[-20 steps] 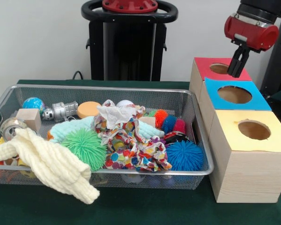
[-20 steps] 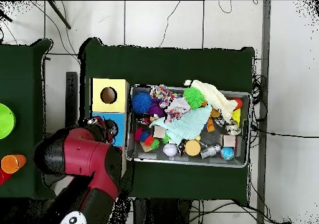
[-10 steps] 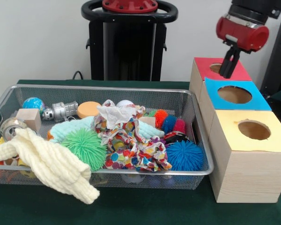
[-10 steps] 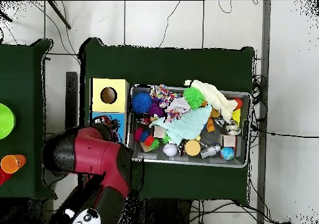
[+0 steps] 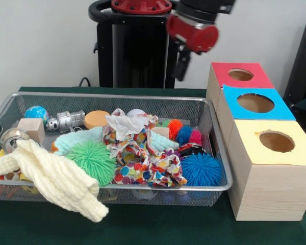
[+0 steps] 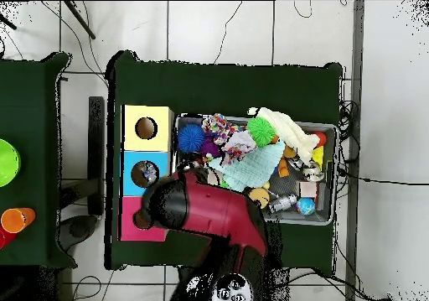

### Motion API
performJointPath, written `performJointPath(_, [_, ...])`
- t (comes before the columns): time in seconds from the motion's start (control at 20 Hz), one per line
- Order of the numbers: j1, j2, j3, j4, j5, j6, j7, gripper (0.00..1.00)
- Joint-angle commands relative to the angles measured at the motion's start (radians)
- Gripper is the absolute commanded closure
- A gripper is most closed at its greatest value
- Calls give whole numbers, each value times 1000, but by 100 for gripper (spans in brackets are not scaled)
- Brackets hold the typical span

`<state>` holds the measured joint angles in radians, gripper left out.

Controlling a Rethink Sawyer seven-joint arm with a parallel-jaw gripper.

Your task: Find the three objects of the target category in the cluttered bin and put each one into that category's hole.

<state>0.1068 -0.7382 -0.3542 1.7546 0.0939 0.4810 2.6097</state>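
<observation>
My gripper (image 5: 180,76) hangs in the air above the wire bin (image 5: 220,148), left of the red box (image 5: 239,75), with nothing seen in it. In the overhead view the red arm (image 6: 205,212) covers the bin's lower left corner and hides the gripper. Three wooden boxes stand in a row, each with a round hole: the red one, blue (image 5: 255,102) and yellow (image 5: 276,141). In the bin lie a blue spiky ball (image 5: 201,169), a green spiky ball (image 5: 93,159), smaller orange (image 5: 175,127) and red (image 5: 195,137) spiky balls, a polka-dot cloth (image 5: 143,161) and a cream knitted cloth (image 5: 56,178).
A globe ball (image 5: 36,112), a wooden block (image 5: 31,127), a silver toy (image 5: 66,121) and an orange disc (image 5: 96,119) sit along the bin's far left. Something lies inside the blue box's hole (image 6: 144,173). A second green table with a green bowl (image 6: 5,162) stands at the overhead view's left.
The arm has swung away from above the blue box's hole, leftward in the front view, and now hangs above the bin's right part.
</observation>
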Motion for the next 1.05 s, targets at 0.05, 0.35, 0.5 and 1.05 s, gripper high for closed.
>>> performJointPath(0.05, [-156,-98,260,150,-192,-12,-398,100])
performJointPath(0.35, [-261,-121,333,158,-281,3,-423,100])
performJointPath(0.5, [-300,-121,368,164,-312,2,-421,100])
performJointPath(1.05, [-328,-112,435,155,-389,16,-343,100])
